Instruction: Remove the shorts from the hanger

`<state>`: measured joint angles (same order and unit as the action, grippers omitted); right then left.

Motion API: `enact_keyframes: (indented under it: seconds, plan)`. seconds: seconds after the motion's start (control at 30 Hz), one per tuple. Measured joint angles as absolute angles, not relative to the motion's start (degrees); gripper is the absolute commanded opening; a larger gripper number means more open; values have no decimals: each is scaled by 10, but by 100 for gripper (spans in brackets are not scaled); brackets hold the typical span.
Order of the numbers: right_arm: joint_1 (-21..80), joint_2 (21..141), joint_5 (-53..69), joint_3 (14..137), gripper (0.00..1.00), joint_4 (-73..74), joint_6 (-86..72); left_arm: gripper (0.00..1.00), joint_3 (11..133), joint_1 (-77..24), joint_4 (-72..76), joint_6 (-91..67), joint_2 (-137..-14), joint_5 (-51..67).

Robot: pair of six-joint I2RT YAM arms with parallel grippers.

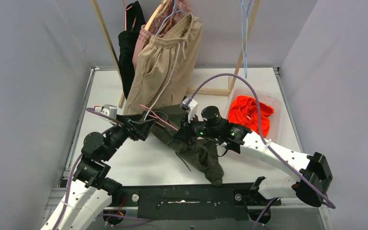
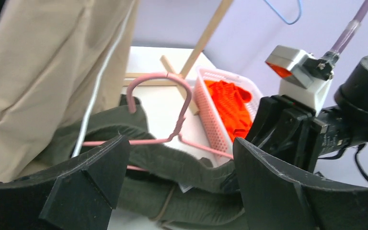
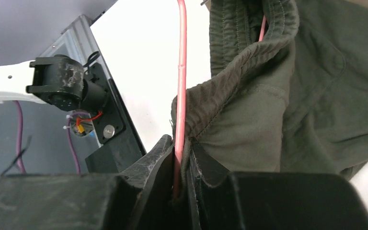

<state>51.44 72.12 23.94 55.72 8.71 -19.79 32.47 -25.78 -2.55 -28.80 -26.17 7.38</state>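
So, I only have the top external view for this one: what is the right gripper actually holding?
Observer: In the right wrist view, the right gripper is shut on the wire of the pink hanger, with the waistband of the olive shorts pressed beside it.
Operator: And the other arm?
Observer: The left wrist view shows the left gripper open, jaws wide, gripping nothing; the hanger's hook lies beyond them.
Operator: Is the hanger inside the waistband?
Observer: Yes; the right wrist view shows pink wire inside the waistband opening.
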Motion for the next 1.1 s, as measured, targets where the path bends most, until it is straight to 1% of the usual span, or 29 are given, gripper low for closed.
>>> enact_keyframes:
  seconds: [0.03,0.1,0.17,0.23,0.3,0.37,0.4,0.5,0.6,0.7,0.73,0.77,0.8,0.87,0.93,1.0,1.03,1.07,1.1]
  plan:
    - [515,721,244,555,0,81,-200,75,324,-258,-3,-298,-273,84]
    - [516,721,253,550,0,65,-205,66,318,-258,32,-311,-294,99]
    - [518,721,265,543,0,50,-212,60,307,-258,63,-323,-309,114]
    - [519,718,287,524,0,13,-225,50,294,-258,89,-328,-321,125]
    - [519,711,301,504,0,-12,-239,42,287,-258,106,-330,-337,130]
    - [521,703,307,497,0,-17,-251,27,289,-258,116,-324,-355,131]
    - [523,699,306,497,0,-18,-257,23,294,-258,117,-323,-367,135]
    - [526,689,300,491,0,-30,-268,22,324,-262,122,-312,-400,159]
    - [526,682,291,485,0,-41,-276,27,341,-263,126,-309,-415,178]
    - [526,681,286,485,0,-40,-278,27,341,-263,124,-308,-416,183]
    - [526,681,285,485,1,-40,-277,15,341,-263,120,-307,-416,182]
    - [527,681,284,485,1,-40,-277,6,341,-263,114,-306,-414,180]
    - [527,682,283,485,2,-40,-278,2,341,-264,108,-305,-412,178]
    - [527,683,283,486,4,-40,-280,0,341,-266,94,-289,-407,168]
    - [529,683,280,490,13,-37,-284,0,341,-266,79,-277,-404,160]
    - [530,690,278,496,19,-33,-286,0,341,-267,73,-270,-399,151]
    - [530,696,274,502,25,-31,-287,0,341,-267,68,-267,-396,145]
    - [530,702,269,510,33,-26,-287,0,341,-267,58,-262,-393,134]
    - [530,707,258,522,46,-18,-286,0,341,-267,40,-260,-391,115]
